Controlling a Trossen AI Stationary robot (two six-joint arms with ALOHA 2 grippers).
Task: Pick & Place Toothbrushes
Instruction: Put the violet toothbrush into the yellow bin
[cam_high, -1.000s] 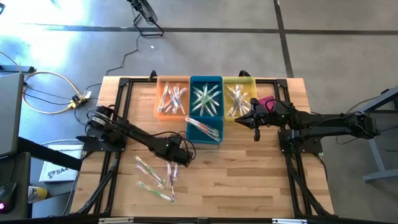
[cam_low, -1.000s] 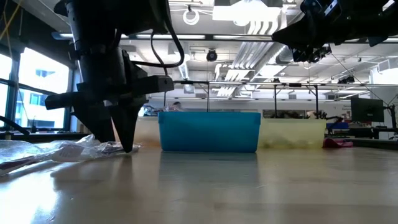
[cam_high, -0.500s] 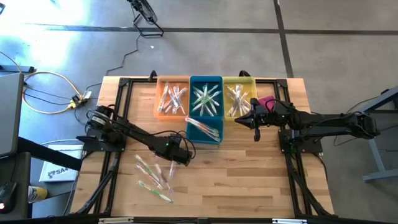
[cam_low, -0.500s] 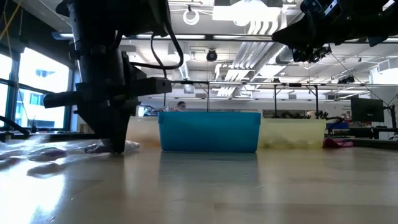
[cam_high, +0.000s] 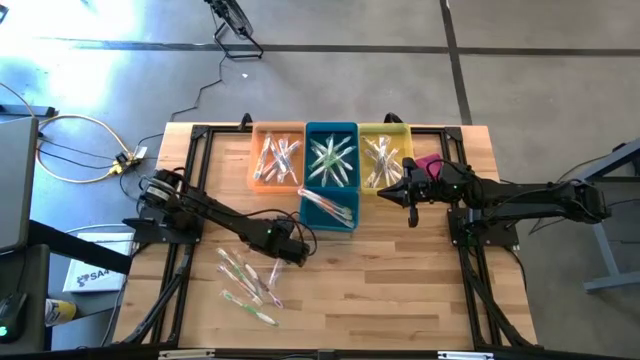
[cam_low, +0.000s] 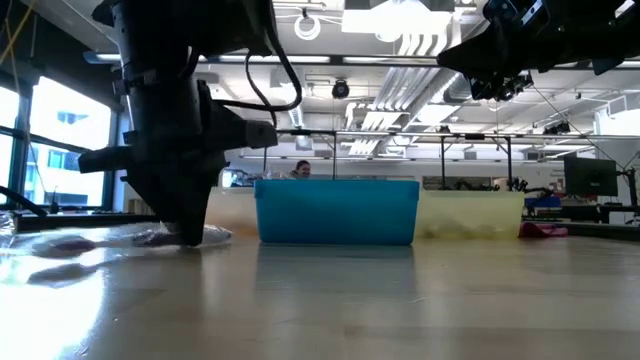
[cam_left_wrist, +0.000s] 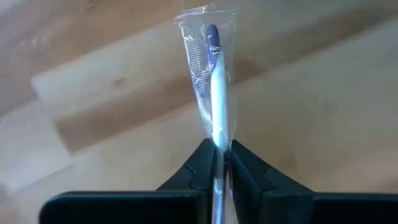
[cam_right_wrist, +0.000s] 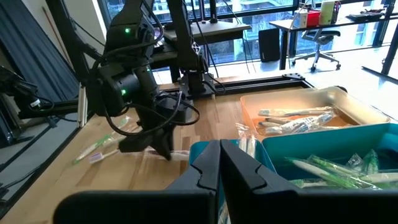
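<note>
My left gripper (cam_high: 288, 254) points steeply down at the wooden table (cam_high: 400, 290), left of centre, shut on a wrapped toothbrush (cam_left_wrist: 214, 87) with a white handle and a blue end. Several more wrapped toothbrushes (cam_high: 248, 282) lie flat on the wood just near-left of it. Others fill the orange bin (cam_high: 277, 157), the blue bin (cam_high: 331, 160) and the yellow bin (cam_high: 383, 157) at the far edge. My right gripper (cam_high: 410, 192) hovers shut and level in front of the yellow bin, holding nothing. My left gripper pinches the toothbrush's white handle (cam_left_wrist: 217, 134) through its clear wrapper between the two fingers. The fingers come from above, pointing down, and lie across the brush. The brush runs out ahead of them low over the wood; whether it rests on it I cannot tell.
A second blue bin (cam_high: 330, 208) stands in front of the far blue one, just right of my left gripper. A pink cloth (cam_high: 428, 163) lies beside the yellow bin. Black frame rails run along the table's left and right sides.
My left gripper has shut on the toothbrush at the table, staying in place and rolling slightly. The loose wrapped toothbrushes beside it have shifted on the wood. My right gripper has kept still.
</note>
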